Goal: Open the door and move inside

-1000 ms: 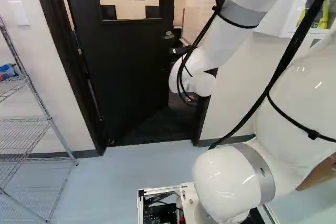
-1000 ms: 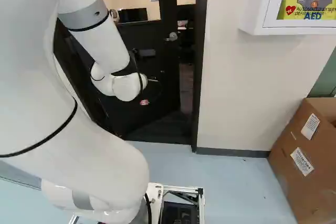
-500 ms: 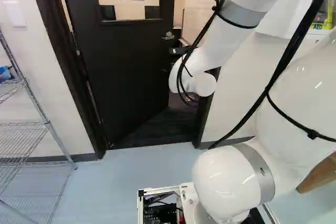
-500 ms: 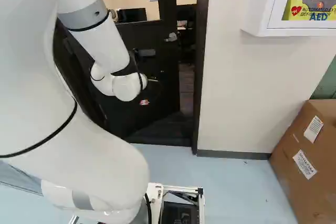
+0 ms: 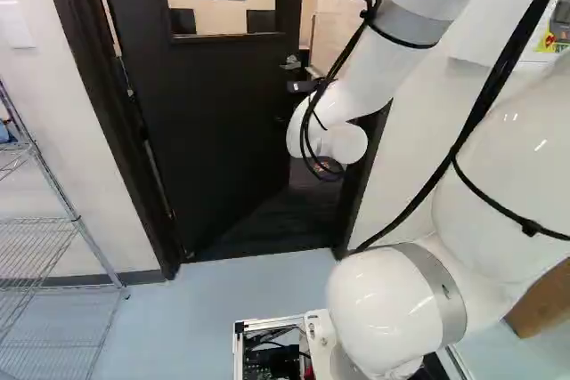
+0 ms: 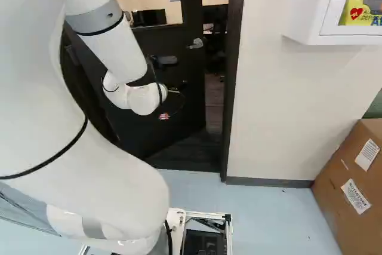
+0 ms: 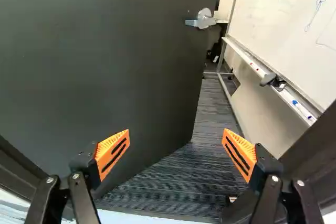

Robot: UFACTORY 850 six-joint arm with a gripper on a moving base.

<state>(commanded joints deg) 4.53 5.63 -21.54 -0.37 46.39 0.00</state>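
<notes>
The dark door (image 5: 209, 122) stands partly open, swung away from me, with a window in its upper half. Its silver lever handle (image 6: 196, 43) is near the free edge; the handle (image 7: 202, 20) also shows ahead of the fingers. Between that edge and the dark frame (image 6: 233, 82) lies a gap with dark flooring (image 7: 184, 177) beyond. My gripper (image 6: 164, 116) is mostly hidden past the white wrist in the right base view, with only a reddish bit visible. In the wrist view the gripper (image 7: 176, 150) is open and holds nothing, its fingers wide apart before the doorway.
Left of the doorway stands a wire shelf (image 5: 40, 229). Right of it are a wall-mounted white cabinet (image 6: 310, 10) and a cardboard box (image 6: 352, 189). Through the gap, a whiteboard (image 7: 289, 24) with a marker tray (image 7: 286, 95) lines the right side.
The base has moved forward: the threshold sits lower in both base views, and the shelf, wall cabinet and box have shifted outward. The arm keeps its pose. The door shows no clear swing within its frame.
</notes>
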